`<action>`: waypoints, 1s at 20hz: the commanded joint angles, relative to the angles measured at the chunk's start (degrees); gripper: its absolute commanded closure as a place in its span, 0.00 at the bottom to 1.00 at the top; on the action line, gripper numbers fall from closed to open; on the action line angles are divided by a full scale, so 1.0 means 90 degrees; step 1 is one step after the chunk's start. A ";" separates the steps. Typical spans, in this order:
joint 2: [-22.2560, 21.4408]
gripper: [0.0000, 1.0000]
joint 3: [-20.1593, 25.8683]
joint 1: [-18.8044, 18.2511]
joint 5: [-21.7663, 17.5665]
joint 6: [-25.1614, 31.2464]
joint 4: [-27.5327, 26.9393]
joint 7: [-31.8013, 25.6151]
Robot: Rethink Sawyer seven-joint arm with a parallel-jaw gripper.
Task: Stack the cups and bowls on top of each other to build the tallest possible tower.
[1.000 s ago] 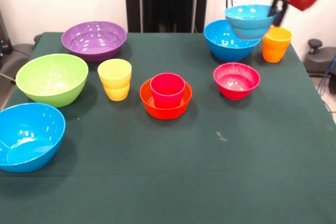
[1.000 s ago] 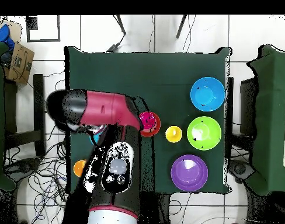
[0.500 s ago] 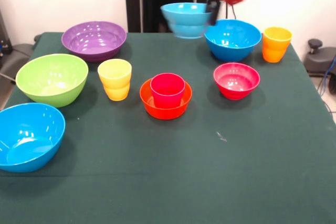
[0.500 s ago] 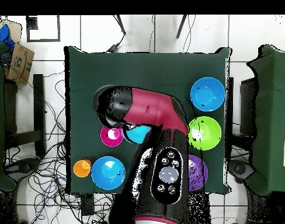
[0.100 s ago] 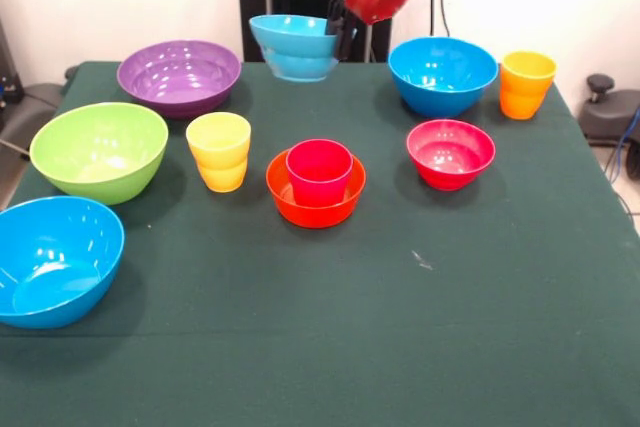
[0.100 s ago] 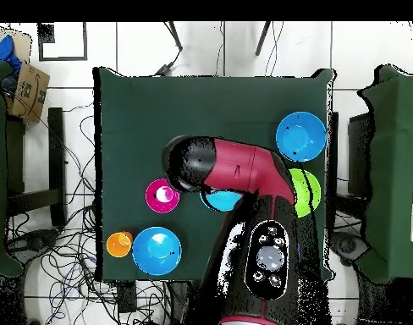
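Tower-building has barely begun: the only stack so far is the red-pink cup (image 5: 319, 171) sitting inside the orange bowl (image 5: 315, 200) at the centre of the desk (image 5: 400, 327). The tool (image 5: 340, 29) grips the light blue bowl (image 5: 294, 46) by its rim, holding it in the air at about 12 o'clock from that stack. Everything else lies loose: yellow cup (image 5: 219, 150) at 9 o'clock, lime green bowl (image 5: 98, 150) and purple bowl (image 5: 179, 75) towards 10, one blue bowl (image 5: 52, 258) at 8, red bowl (image 5: 450, 152) at 2, the other blue bowl (image 5: 442, 74) and orange cup (image 5: 526, 84) beyond it. Eight pieces are left to stack.
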 commanded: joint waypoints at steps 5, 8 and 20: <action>0.0154 1.00 0.1307 -0.0265 -0.0433 -0.0190 0.0265 -0.1453; 0.0104 1.00 0.1415 -0.0333 -0.0464 -0.0127 0.0254 -0.1469; 0.0313 1.00 0.1737 -0.0580 -0.0763 0.0121 -0.0267 -0.1636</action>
